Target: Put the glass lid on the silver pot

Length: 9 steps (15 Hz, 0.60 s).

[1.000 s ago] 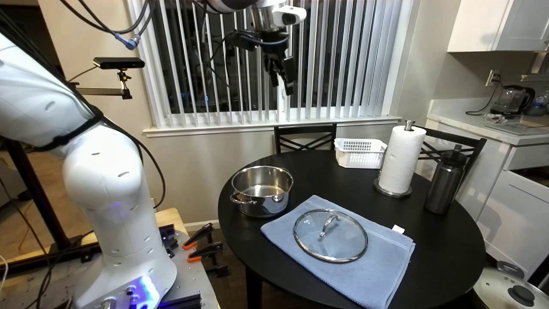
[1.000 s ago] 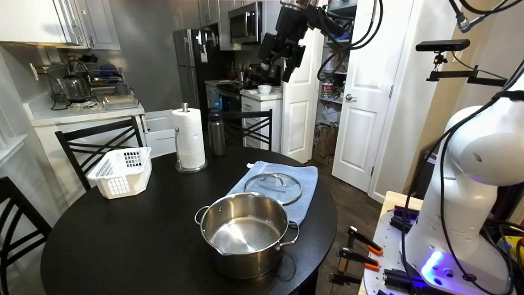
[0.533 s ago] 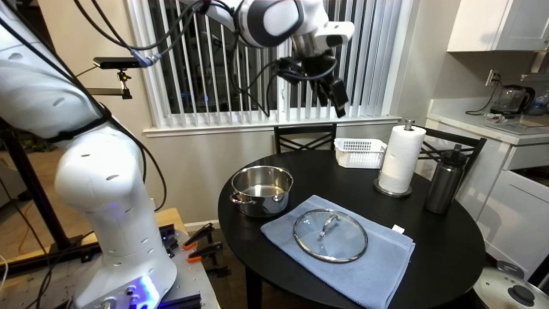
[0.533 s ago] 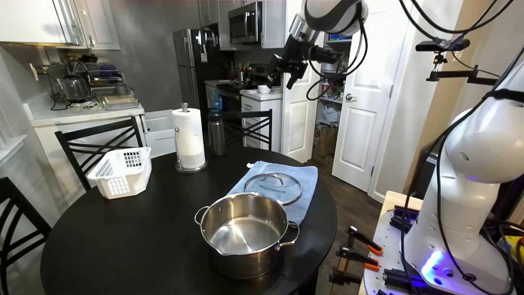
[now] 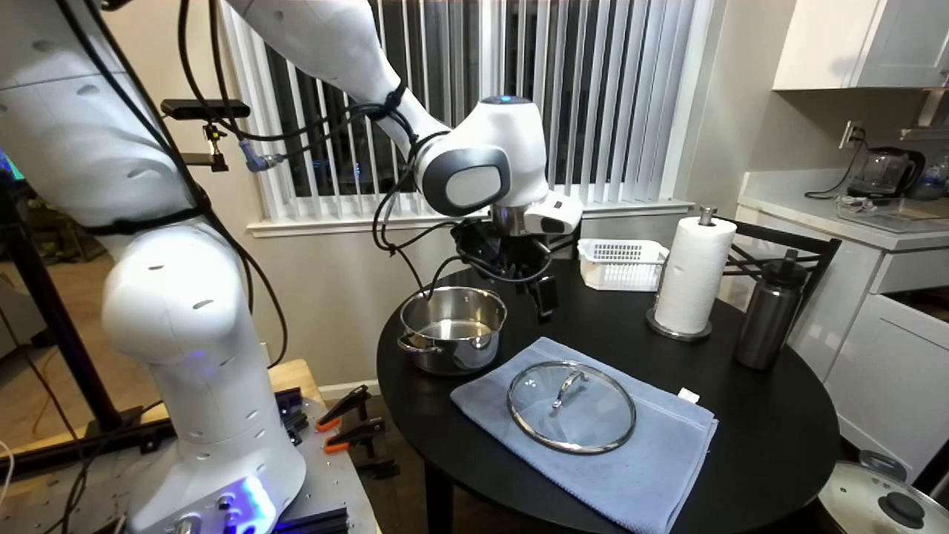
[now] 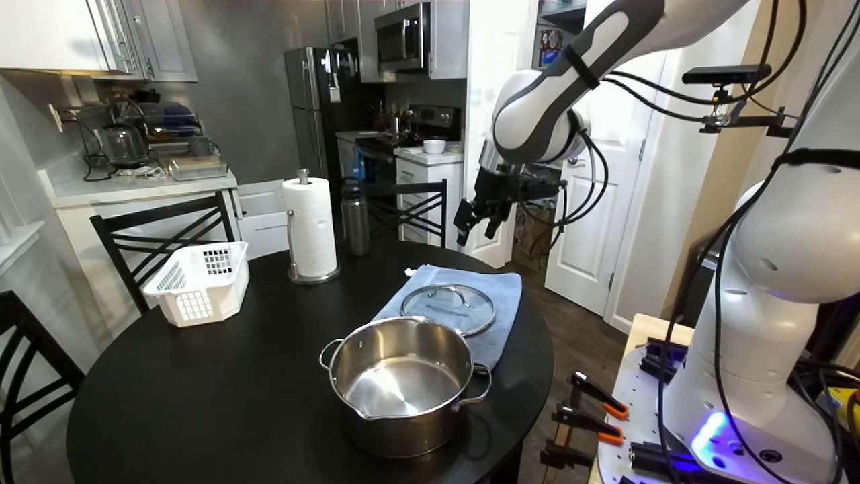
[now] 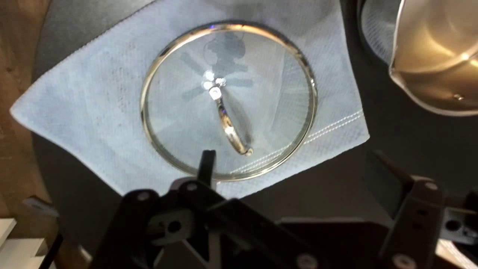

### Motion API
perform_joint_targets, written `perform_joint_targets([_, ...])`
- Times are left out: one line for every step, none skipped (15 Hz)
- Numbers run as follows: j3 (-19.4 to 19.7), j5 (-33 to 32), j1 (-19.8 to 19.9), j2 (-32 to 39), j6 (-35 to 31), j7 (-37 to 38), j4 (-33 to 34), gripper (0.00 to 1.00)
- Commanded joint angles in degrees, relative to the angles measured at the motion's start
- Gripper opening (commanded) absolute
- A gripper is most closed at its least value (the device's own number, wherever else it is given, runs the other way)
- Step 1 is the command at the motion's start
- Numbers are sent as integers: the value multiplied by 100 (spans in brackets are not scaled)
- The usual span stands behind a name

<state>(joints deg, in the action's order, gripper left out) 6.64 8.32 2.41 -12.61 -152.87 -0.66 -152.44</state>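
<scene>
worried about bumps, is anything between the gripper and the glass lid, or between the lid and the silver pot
Nothing visible blocks either path. Only air shows between the open gripper and the glass lid on the towel; from lid to silver pot, just towel and table, though the lid probably needs lifting above the pot.

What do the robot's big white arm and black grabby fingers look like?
The smooth white arm has a dark grey ring, black straps, black cables and a glowing blue light near the bottom. The jointed black gripper has two blocky black fingers.
</scene>
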Motion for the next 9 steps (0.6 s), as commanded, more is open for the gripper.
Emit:
perform_joint_targets([-29,193,-56,87,16,-74,3,100])
perform_joint_targets([-26,281,-107,140,17,-102,13,100])
perform_joint_targets([-21,303,-127,160,17,-103,23,100])
perform_joint_targets([-11,305,-126,160,17,-104,26,100])
perform_joint_targets([-2,306,-124,160,17,-105,29,100])
perform_joint_targets([4,306,-123,160,17,-106,30,100])
perform_joint_targets([-34,260,-121,201,-43,-21,52,100])
perform_joint_targets([-184,-225,42,553,-605,338,186,100])
perform_joint_targets([-271,-621,179,747,-1099,583,241,100])
